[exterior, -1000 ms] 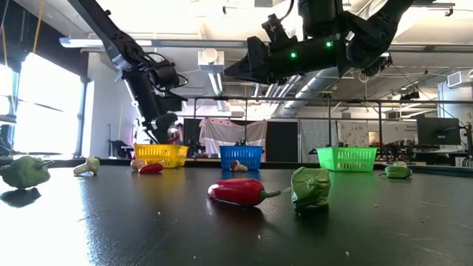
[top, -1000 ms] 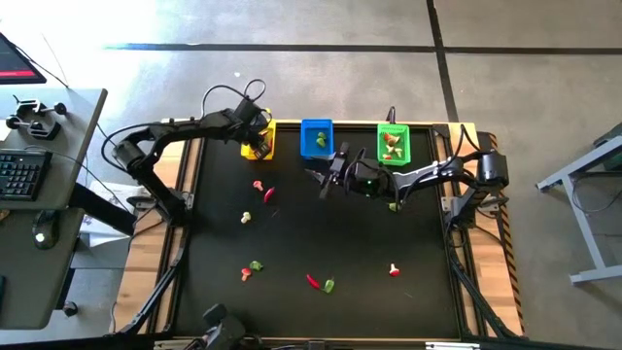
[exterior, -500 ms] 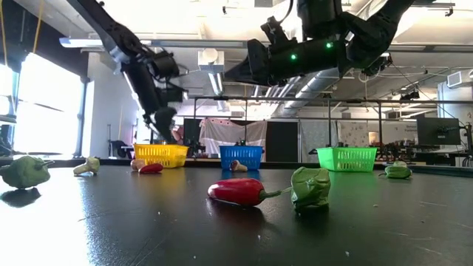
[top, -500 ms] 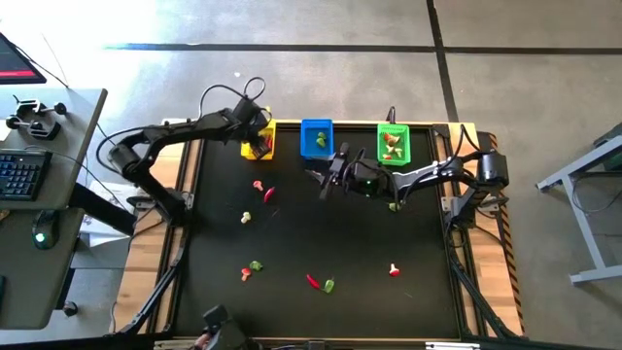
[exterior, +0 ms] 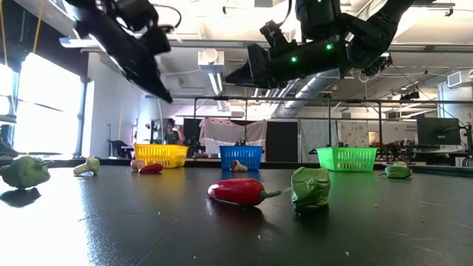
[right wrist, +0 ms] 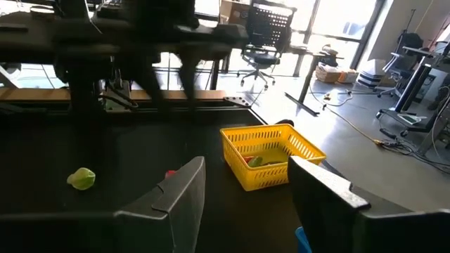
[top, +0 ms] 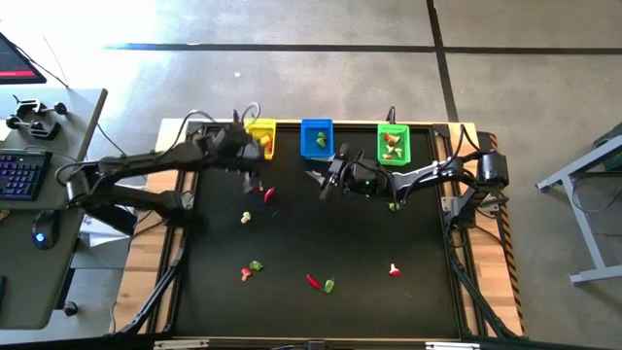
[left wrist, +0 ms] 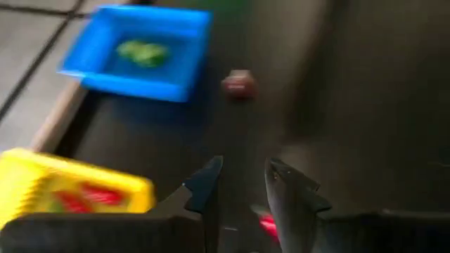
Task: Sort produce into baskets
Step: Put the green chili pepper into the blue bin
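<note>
Three baskets stand in a row at the table's far edge: yellow (top: 261, 137), blue (top: 316, 138) and green (top: 393, 143), each with a few pieces inside. My left gripper (top: 251, 179) hangs open and empty just in front of the yellow basket, above a mushroom piece (top: 258, 185) and a red chilli (top: 269, 193). In its wrist view (left wrist: 242, 176) the chilli (left wrist: 267, 226) shows below the fingers. My right gripper (top: 321, 181) is open and empty above the table in front of the blue basket; its wrist view (right wrist: 246, 165) looks toward the yellow basket (right wrist: 271, 154).
Loose produce lies on the black table: a pale piece (top: 246, 218), a green and a red piece (top: 253, 265), a red chilli (top: 312, 281) beside a green piece (top: 328, 286), a mushroom (top: 394, 270), a green piece (top: 394, 205). Another mushroom piece (left wrist: 239, 83) lies before the blue basket.
My left gripper has left the yellow basket, rising and moving toward the table's near edge, and now hangs over the mushroom piece and chilli in front of that basket. Its arm has swung toward the table's left.
</note>
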Available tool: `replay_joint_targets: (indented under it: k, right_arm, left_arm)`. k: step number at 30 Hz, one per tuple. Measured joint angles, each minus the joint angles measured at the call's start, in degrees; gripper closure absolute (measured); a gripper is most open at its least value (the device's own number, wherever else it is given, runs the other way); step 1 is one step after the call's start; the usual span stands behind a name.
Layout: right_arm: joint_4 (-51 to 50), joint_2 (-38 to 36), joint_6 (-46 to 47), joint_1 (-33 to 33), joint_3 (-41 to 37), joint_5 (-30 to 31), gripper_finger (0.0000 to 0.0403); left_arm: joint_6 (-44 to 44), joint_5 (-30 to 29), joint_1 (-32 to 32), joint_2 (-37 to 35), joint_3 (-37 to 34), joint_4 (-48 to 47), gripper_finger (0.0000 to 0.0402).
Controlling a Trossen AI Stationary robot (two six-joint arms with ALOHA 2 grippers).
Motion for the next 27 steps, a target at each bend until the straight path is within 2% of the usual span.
replay_joint_targets:
  k: [6, 9, 13, 20, 27]
  right_arm:
    - [-0.94, 0.0, 0.3, 0.0, 0.0, 0.0, 0.0208]
    - [-1.85, 0.0, 0.44, 0.0, 0.0, 0.0, 0.0208]
    - [-2.95, 0.0, 0.46, 0.0, 0.0, 0.0, 0.0208]
    - [-4.01, 0.0, 0.61, 0.0, 0.0, 0.0, 0.0208]
    - [-4.92, 0.0, 0.46, 0.0, 0.0, -0.02, 0.0208]
  left_arm:
    - [-2.57, 0.5, -14.9, -4.39, -1.5, -7.67, 0.0326]
    - [-4.92, 2.84, -21.93, -3.96, -2.41, -10.69, 0.0331]
    - [-10.3, 2.97, -29.96, -1.69, -3.09, -10.91, 0.0327]
    - [-18.85, 2.97, -40.31, 4.41, -3.09, -10.03, 0.0273]
    - [-23.82, 3.04, -45.64, 12.5, -3.09, -2.54, 0.0214]
